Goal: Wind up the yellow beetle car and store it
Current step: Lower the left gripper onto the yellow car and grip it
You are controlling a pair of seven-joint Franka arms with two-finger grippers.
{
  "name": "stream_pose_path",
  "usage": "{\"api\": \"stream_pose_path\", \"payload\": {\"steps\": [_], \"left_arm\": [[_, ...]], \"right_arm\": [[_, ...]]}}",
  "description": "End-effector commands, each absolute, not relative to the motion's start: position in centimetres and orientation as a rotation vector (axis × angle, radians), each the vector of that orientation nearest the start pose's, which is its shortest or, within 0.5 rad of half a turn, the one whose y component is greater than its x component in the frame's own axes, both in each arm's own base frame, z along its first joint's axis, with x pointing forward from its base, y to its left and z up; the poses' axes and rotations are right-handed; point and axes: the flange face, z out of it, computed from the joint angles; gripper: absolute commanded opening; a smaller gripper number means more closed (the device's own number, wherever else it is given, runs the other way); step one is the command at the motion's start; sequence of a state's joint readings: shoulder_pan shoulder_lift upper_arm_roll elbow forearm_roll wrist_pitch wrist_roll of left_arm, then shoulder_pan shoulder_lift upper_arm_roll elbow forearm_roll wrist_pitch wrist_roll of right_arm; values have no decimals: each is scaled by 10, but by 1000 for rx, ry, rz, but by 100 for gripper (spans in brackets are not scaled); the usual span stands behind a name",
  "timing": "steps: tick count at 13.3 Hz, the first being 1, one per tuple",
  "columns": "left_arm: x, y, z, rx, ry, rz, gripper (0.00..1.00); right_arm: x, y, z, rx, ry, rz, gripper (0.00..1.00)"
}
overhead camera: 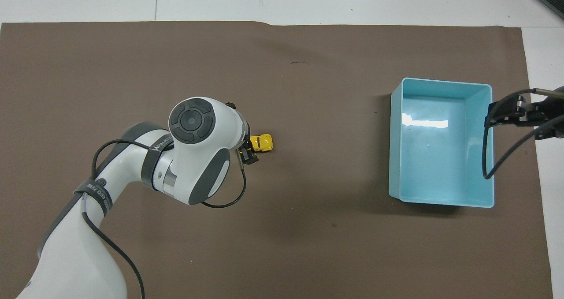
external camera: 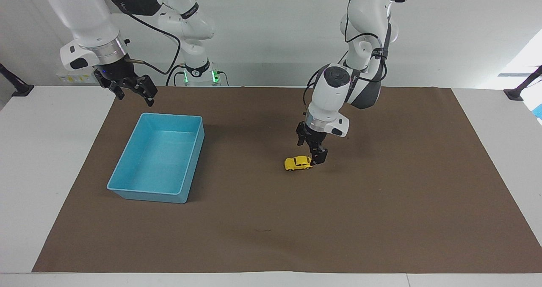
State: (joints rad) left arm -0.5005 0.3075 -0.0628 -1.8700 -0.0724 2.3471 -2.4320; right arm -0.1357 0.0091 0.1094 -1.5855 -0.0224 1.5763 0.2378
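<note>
The left claw (external camera: 315, 156) hung open over one end of the car (external camera: 297, 163) — the right claw (external camera: 133, 91), open, waited by the bin (external camera: 127, 181). No writing was legible.

yellow beetle car (external camera: 298, 163): glossy bright yellow shell, looks like painted metal or hard plastic; which one cannot be told from here.
blue bin (external camera: 127, 181): smooth, shiny light-blue plastic; its floor throws back a white glare.
brown mat (external camera: 381, 219): matt brown sheet, paper-like or thin felt, flat with a faint crease.
desk (external camera: 38, 151): smooth white top, dull sheen.
arm shells (overhead camera: 194, 158): glossy white plastic with matt dark-grey caps.
fingers (external camera: 320, 155): matt black.
</note>
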Motion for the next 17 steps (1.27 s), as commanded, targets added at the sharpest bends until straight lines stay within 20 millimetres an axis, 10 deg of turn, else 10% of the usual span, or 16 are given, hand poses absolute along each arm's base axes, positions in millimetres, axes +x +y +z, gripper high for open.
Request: {"api": "stream_pose_path", "payload": {"steps": [1, 8, 13, 17], "left_arm": [[542, -352, 339, 1677, 2426, -105, 100], [549, -353, 322, 1654, 2435, -104, 100], [541, -358, 316, 1792, 2354, -93, 17], [539, -352, 310, 1844, 2335, -91, 8]], "right_arm": [[556, -18, 614, -3127, 378, 33, 100], [556, -18, 615, -3127, 378, 30, 100], [556, -18, 615, -3127, 378, 30, 100], [556, -18, 614, -3127, 378, 33, 100]]}}
